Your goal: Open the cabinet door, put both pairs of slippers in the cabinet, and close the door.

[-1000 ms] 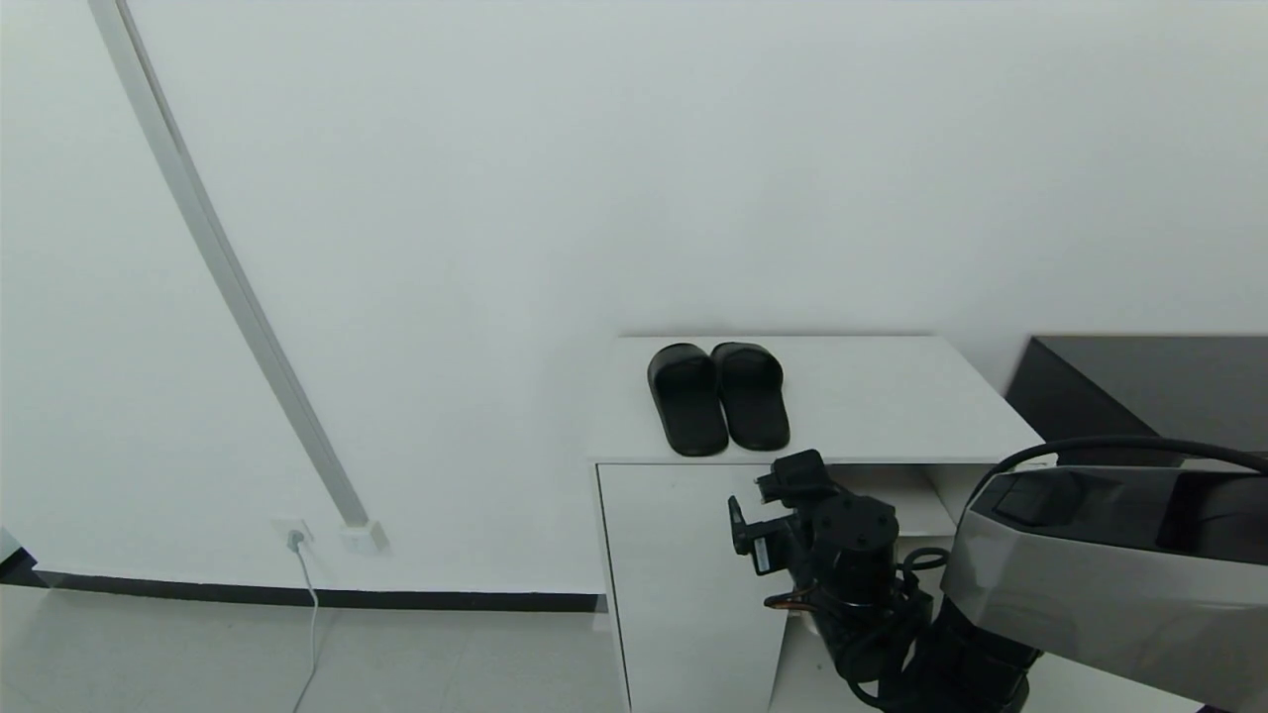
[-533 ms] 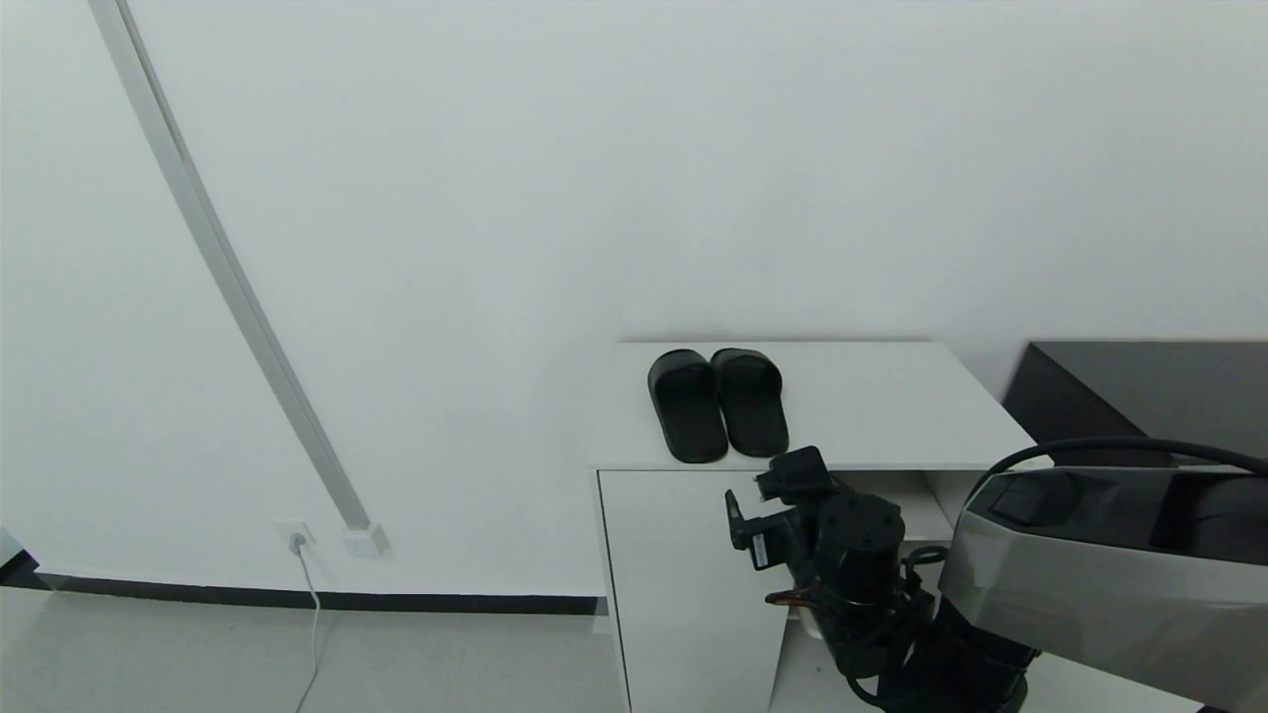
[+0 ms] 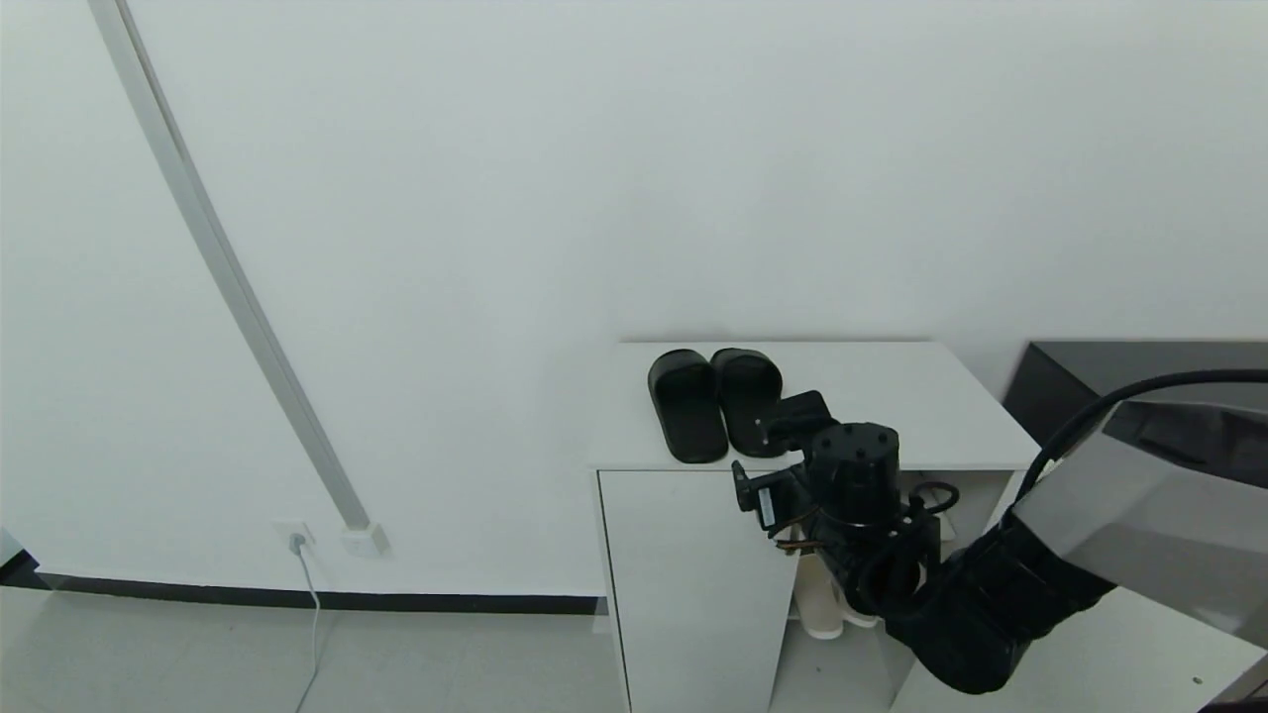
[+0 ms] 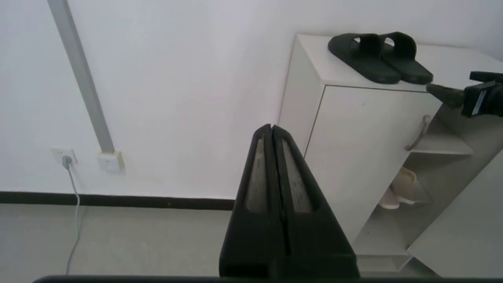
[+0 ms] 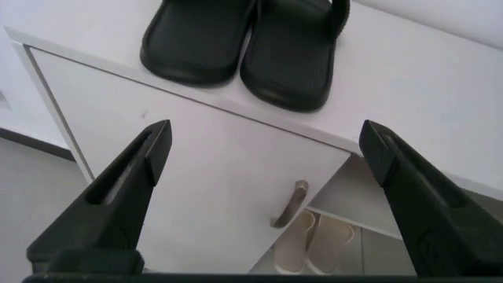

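- Cabinet point(image 4: 302, 118) well apart from left gripper point(image 4: 273, 173); fingers pressed together on nothing, probably parked aside to leave the front free for the other arm.
- Lower left of the head view: wall socket point(image 3: 294, 538) with a cord plugged in; no part in the job.
- Centre of the head view: black slippers point(image 3: 718, 401) on the cabinet top, side by side and touching, strap ends toward the wall, plain ends at the front edge, so easy to take from the front.
- Directly below: closed door panel point(image 3: 693, 574), handle point(image 5: 289, 204) on the edge next to the open side.
- Just right of centre: right gripper point(image 5: 266, 130) at the front edge of the top, just beside the black pair; jaws spread wide and empty, seemingly lined up to close over both soles at once.
- Right of the door panel: open compartment with pale slippers point(image 3: 822, 609) on a lower shelf, apparently already stowed; half the loading done.
- Lower right corner: white panel point(image 3: 1139, 644), perhaps the swung-open door; cannot tell for certain.
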You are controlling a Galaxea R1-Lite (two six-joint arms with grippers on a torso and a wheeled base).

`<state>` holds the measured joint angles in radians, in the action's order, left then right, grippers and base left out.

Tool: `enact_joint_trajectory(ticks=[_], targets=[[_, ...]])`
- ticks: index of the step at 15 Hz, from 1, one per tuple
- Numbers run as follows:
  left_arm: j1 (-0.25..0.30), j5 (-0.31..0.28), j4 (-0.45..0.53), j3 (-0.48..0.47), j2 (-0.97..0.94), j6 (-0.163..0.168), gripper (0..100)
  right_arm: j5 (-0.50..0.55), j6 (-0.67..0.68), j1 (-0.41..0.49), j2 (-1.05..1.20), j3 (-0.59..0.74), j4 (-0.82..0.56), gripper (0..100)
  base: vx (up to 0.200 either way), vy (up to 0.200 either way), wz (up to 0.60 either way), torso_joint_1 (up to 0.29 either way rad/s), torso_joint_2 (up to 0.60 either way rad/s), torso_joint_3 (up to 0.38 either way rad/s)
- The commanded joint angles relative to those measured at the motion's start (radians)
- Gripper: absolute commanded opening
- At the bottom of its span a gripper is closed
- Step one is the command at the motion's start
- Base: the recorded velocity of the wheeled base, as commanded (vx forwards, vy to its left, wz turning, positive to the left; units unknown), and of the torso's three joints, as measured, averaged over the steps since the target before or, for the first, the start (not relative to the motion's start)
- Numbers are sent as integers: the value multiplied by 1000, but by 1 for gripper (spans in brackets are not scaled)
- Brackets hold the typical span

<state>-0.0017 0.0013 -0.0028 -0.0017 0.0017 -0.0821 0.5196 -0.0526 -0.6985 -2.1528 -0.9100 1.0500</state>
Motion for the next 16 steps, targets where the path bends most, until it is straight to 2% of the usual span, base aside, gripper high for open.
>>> enact_joint_trajectory(ticks=[1,3,7,12,16], targets=[[0,0,0,0,0,-1,0,-1,36,-6,68,-69,-82,100,0,0,0,0,0,0],[0,0,0,0,0,-1,0,-1,59,-10,68,-113,-153,100,0,0,0,0,0,0],[0,0,0,0,0,-2,0,-1,80,-18,62,-121,-166,100,0,0,0,0,0,0],[0,0,0,0,0,-4,0,-3,86,-26,50,-116,-163,100,200,0,0,-1,0,1],[0,0,0,0,0,-4,0,-19,155,-62,2,-113,-163,100,200,0,0,8,1,-2]])
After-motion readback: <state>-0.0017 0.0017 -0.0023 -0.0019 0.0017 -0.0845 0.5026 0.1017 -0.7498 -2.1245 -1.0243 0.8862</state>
